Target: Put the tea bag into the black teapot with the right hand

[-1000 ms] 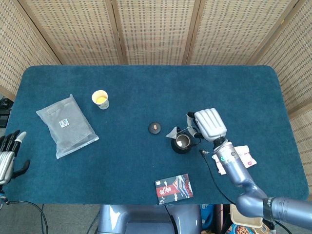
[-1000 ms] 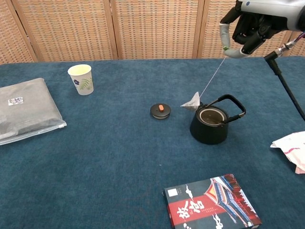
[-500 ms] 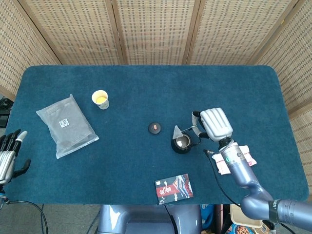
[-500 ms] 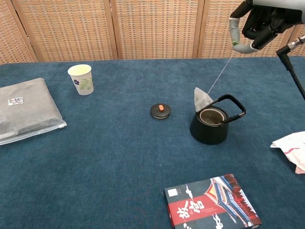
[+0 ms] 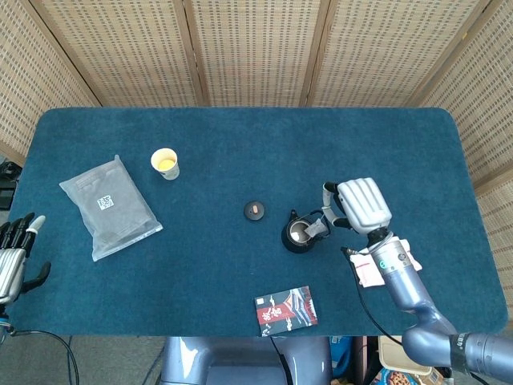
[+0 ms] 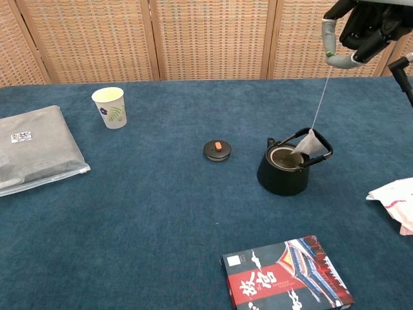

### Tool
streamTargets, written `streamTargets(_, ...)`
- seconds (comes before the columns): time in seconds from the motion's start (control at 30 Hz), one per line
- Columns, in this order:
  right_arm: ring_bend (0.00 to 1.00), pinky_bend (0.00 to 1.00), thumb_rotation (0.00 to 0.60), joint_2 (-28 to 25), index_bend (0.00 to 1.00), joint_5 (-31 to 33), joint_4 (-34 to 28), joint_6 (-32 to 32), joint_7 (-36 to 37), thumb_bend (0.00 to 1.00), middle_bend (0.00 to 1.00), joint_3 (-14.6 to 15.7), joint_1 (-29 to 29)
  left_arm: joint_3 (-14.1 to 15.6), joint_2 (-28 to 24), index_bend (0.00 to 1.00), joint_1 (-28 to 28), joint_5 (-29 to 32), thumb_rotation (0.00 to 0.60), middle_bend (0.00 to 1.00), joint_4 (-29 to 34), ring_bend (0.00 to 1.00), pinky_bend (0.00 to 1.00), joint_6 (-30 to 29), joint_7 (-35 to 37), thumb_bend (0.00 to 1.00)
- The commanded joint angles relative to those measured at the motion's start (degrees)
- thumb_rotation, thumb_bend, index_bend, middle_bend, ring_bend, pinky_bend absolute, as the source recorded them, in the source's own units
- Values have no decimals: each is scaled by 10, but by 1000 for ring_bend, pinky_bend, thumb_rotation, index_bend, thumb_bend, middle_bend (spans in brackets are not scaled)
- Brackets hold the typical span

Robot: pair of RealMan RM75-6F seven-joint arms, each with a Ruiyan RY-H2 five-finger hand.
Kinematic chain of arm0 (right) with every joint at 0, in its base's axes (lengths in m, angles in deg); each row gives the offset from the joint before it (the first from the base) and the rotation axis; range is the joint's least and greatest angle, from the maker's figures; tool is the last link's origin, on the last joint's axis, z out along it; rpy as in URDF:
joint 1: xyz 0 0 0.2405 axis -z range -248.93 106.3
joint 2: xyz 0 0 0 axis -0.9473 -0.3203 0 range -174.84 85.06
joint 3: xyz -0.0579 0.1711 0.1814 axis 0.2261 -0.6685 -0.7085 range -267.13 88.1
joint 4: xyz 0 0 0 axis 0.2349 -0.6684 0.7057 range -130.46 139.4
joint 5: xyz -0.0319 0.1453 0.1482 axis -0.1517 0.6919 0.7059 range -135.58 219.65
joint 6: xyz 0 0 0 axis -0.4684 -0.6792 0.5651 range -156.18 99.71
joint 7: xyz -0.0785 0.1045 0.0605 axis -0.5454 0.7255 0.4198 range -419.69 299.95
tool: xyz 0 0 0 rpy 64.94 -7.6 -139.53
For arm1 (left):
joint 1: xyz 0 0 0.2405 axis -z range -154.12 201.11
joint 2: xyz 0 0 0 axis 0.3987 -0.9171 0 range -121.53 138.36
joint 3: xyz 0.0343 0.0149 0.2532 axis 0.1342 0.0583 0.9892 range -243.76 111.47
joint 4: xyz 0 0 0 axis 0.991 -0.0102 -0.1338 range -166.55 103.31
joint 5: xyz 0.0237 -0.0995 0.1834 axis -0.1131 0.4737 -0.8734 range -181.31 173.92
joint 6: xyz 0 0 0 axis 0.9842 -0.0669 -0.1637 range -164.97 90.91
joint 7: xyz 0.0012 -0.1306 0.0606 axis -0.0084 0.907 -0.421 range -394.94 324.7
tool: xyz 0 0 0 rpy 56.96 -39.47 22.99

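Tea bag swung right over black teapot rim, string near-vertical

blue table, teapot, lid, cup

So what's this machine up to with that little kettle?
The robot's right hand is dangling a small pale tea bag by its thin string over the open black teapot. The bag hangs by the pot's handle, not yet inside. The round black lid lies on the blue cloth to the pot's left. The left hand waits idle at the table's edge.
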Motion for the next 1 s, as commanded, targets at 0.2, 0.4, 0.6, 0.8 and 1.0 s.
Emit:
streamTargets(0.2,1000,1000,600,8,637,0,6,-5,1,535,995,2,-2,1,1,0,-1,1,600,0,-5,0,0,1,4,414)
streamTargets(0.4,1000,1000,600,13,638,0,7,-8,-3,535,995,6,-4,2,3,0,-2,2,600,0,-10,0,0,1,9,413)
streamTargets(0.6,1000,1000,600,25,638,0,12,-16,-14,535,995,14,-9,3,5,0,-1,0,600,0,-11,0,0,3,11,413)
streamTargets(0.8,1000,1000,600,44,638,-3,24,-20,-22,536,995,24,-12,3,5,0,-2,1,600,0,-13,0,0,3,12,413)
streamTargets(1.0,1000,1000,600,61,638,-19,34,-20,-32,535,995,40,-12,5,6,0,-3,1,600,0,-15,0,0,4,13,413)
